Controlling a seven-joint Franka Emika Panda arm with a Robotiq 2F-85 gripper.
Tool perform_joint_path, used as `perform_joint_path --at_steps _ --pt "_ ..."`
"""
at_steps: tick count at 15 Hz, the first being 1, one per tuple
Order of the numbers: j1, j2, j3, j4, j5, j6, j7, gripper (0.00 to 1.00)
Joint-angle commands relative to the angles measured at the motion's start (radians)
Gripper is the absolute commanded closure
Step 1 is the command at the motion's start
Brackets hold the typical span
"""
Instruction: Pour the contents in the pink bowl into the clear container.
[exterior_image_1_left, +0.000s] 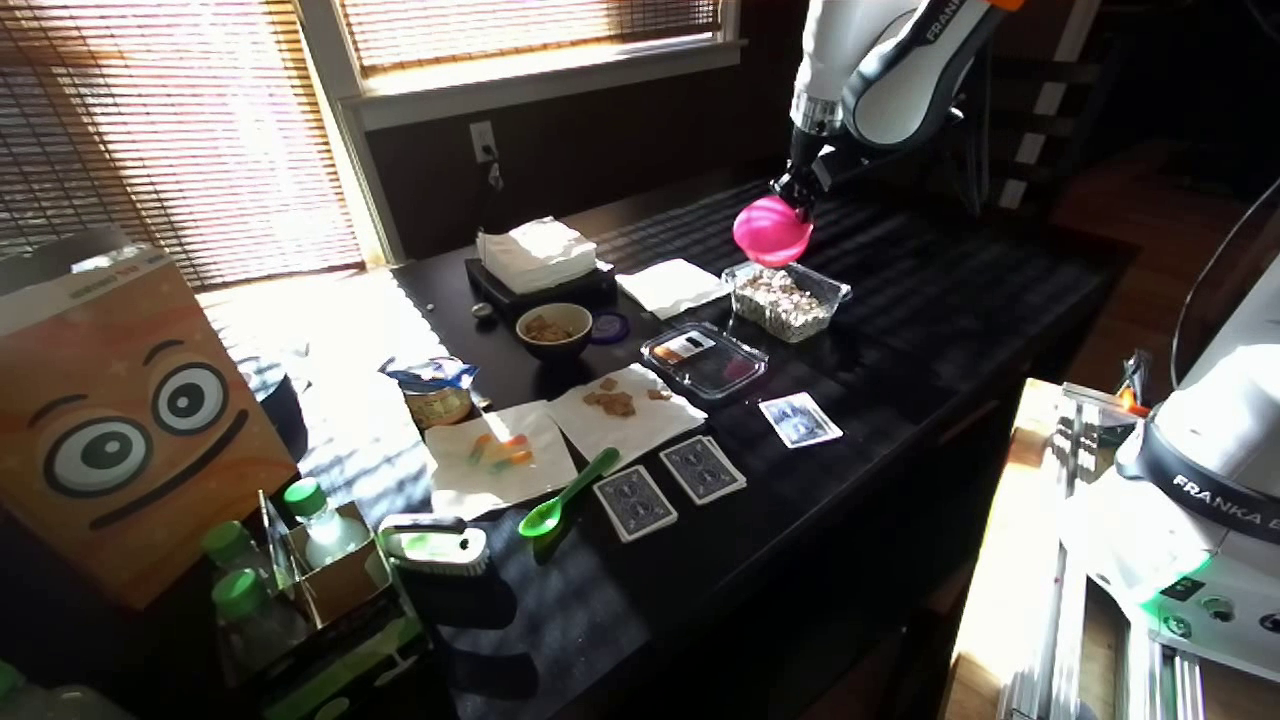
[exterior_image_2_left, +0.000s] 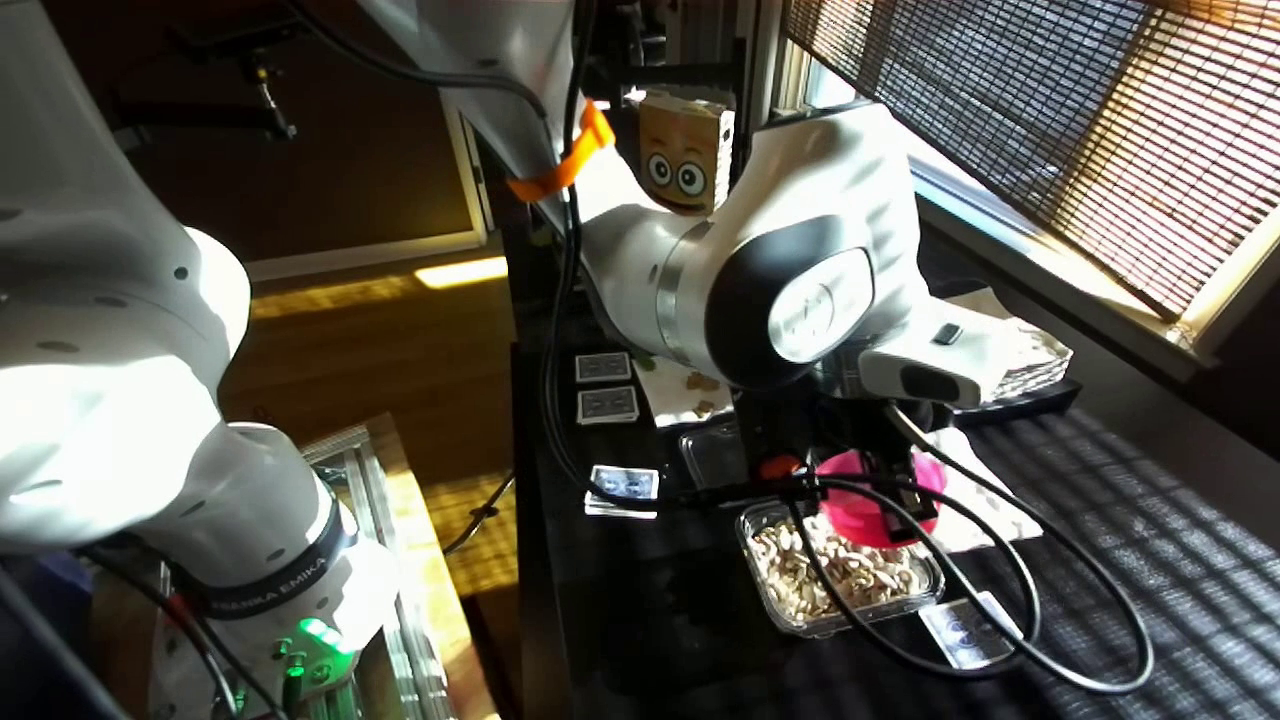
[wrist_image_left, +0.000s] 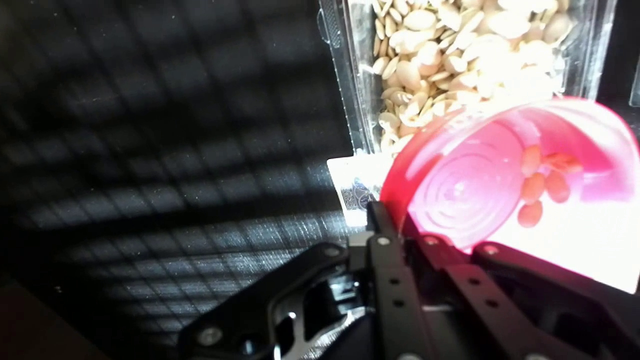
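Pink bowl (exterior_image_1_left: 771, 232), one, hangs in one gripper (wrist_image_left: 393, 216) above one clear container (wrist_image_left: 355, 100).

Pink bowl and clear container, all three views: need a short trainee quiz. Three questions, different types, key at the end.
1. Multiple choice: what is the end effector gripping?
A: green spoon
B: pink bowl
C: dark bowl
2. True or false: all the orange pieces are in the clear container.
3. Fill in: in the wrist view, a ____ shows left of the pink bowl, near an end of the clear container.

Key:
1. B
2. False; several lie in the pink bowl.
3. playing card
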Motion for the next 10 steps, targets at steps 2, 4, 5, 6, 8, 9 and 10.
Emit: perform_joint_path --at_steps 2,4,5,6,8,9,10 --pt "0.013 0.018 -0.016 -0.009 0.260 0.038 -0.156 0.99" --pt "0.004 0.025 -0.005 -0.012 0.397 0.040 -0.240 0.99" --pt "0.001 0.028 0.000 -0.010 0.459 0.034 -0.278 0.99" --pt "-0.001 0.029 0.004 -0.008 0.518 0.032 -0.309 0.99" --pt "0.034 0.030 -0.034 0.001 0.451 0.015 -0.271 0.96" --pt "0.037 0.031 -0.039 0.001 0.450 0.014 -0.271 0.96" --pt "0.040 0.032 -0.041 0.001 0.449 0.014 -0.271 0.96"
